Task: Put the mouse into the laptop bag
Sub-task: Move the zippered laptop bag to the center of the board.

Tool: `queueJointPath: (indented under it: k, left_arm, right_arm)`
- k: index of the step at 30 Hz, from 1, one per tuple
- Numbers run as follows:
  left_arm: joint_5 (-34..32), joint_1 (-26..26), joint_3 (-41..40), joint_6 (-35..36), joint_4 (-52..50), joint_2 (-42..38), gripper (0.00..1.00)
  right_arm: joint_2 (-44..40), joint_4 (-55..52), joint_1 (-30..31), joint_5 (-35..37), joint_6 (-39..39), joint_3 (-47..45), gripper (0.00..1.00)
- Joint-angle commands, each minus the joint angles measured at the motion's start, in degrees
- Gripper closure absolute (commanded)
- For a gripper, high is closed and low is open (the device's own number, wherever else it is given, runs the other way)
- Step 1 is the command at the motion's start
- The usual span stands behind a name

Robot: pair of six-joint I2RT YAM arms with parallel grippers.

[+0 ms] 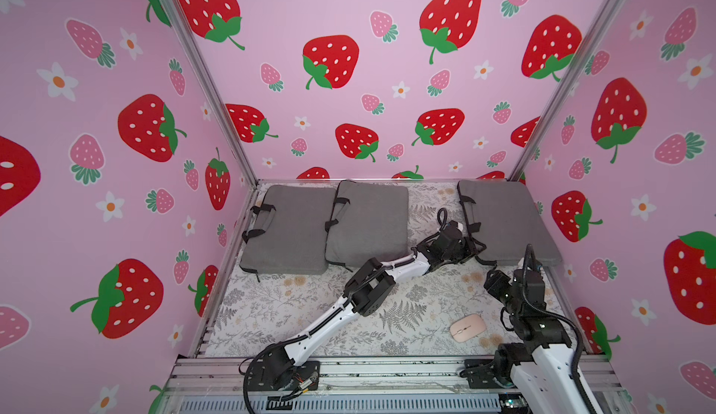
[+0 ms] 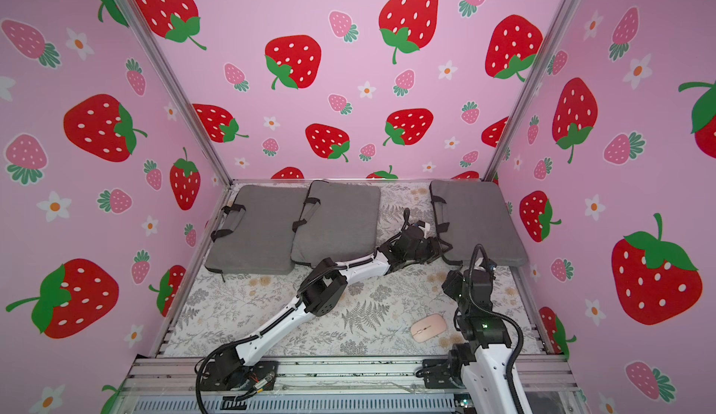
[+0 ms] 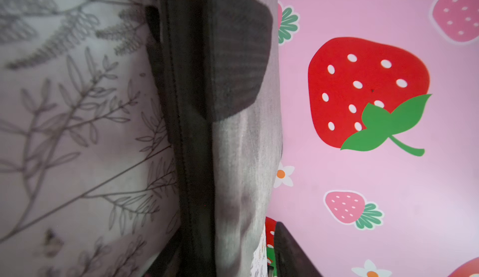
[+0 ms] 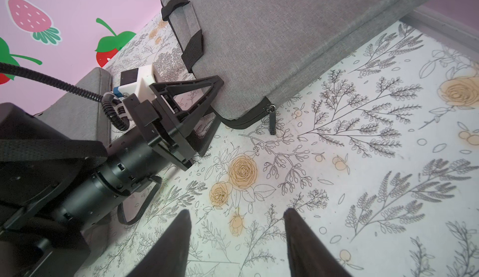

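While the pink mouse (image 1: 468, 327) lies on the table (image 1: 271, 307) by the right arm (image 1: 542, 358), outside the three grey bags (image 1: 288, 230), the left gripper (image 4: 213, 115) straddles the rightmost bag (image 1: 503, 218) at its zippered corner, clamped or not I cannot tell, and the right gripper (image 4: 237, 212) hovers spread, empty.

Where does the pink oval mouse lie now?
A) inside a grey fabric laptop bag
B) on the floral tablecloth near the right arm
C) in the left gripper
B: the pink oval mouse lies on the floral tablecloth beside the right arm, held by nothing.
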Motion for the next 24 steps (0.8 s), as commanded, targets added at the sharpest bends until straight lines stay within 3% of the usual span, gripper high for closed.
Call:
queueJointPath:
  k: [1, 3, 4, 8, 13, 18, 24]
  left_arm:
    - [1.0, 0.0, 1.3, -2.5, -1.6, 2.9, 0.76]
    - [0.8, 0.2, 0.7, -2.7, -1.4, 2.4, 0.98]
    - [0.8, 0.5, 0.1, -2.6, -1.3, 1.9, 1.00]
    - [1.2, 2.2, -5.7, -1.4, -0.2, -2.2, 1.00]
    - [1.2, 5.2, -28.3, -1.2, 10.5, -16.1, 1.00]
    - [2.1, 6.8, -44.0, 0.7, 13.6, -26.2, 1.00]
    - [7.4, 8.8, -52.2, 0.2, 16.3, -30.0, 1.00]
  right_arm:
    - [-0.1, -1.4, -0.3, 1.5, -0.2, -0.7, 0.41]
    - [0.0, -1.4, -0.3, 1.5, -0.4, -0.6, 0.41]
    - [0.1, -1.4, -0.3, 1.3, -0.6, -0.5, 0.41]
    - [0.8, -0.5, -0.3, -0.8, -1.3, -0.5, 0.40]
    - [2.3, 1.7, -0.3, -3.4, -2.2, -0.7, 0.38]
    - [5.1, 6.9, -0.3, -7.3, -3.7, -1.7, 0.36]
    - [15.1, 15.7, -0.2, -15.2, -5.9, -1.8, 0.41]
